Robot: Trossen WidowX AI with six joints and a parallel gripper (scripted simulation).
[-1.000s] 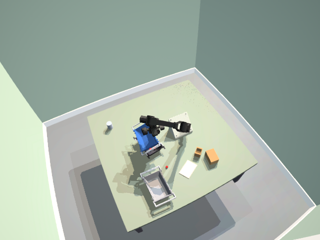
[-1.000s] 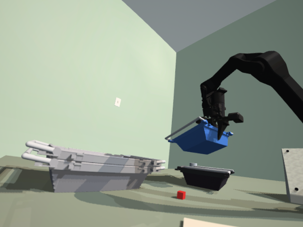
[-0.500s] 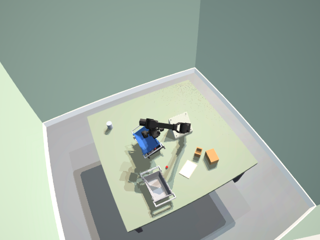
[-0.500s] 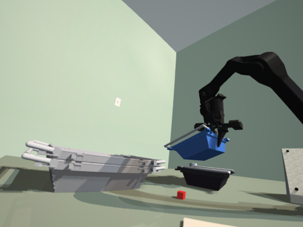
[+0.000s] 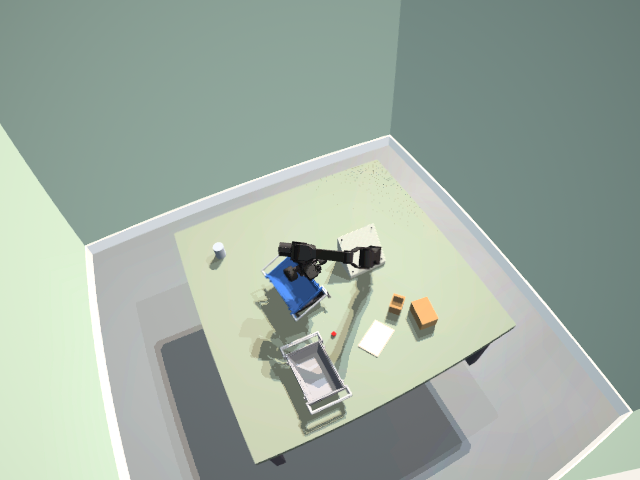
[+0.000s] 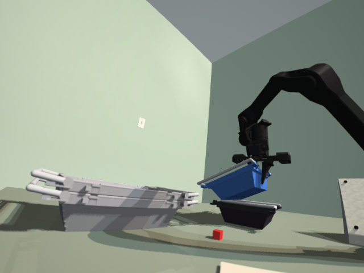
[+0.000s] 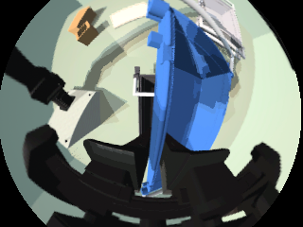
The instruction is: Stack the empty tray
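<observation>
we see the gripper (image 6: 263, 170) clamped on the blue tray's (image 6: 238, 183) wall, holding it tilted just above the dark tray (image 6: 245, 215).

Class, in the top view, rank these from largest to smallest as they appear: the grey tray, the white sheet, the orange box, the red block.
1. Grey tray
2. White sheet
3. Orange box, close to the sheet, so this pair is less sure
4. Red block

The pale green square surface (image 5: 423, 248) is carrying a grey plastic tray (image 5: 316, 373), a black tray (image 6: 247, 215), a small red cube (image 5: 333, 334), a white sheet (image 5: 376, 337), two orange boxes (image 5: 423, 312), and what looks like a grey cylinder (image 5: 218, 250).
</observation>
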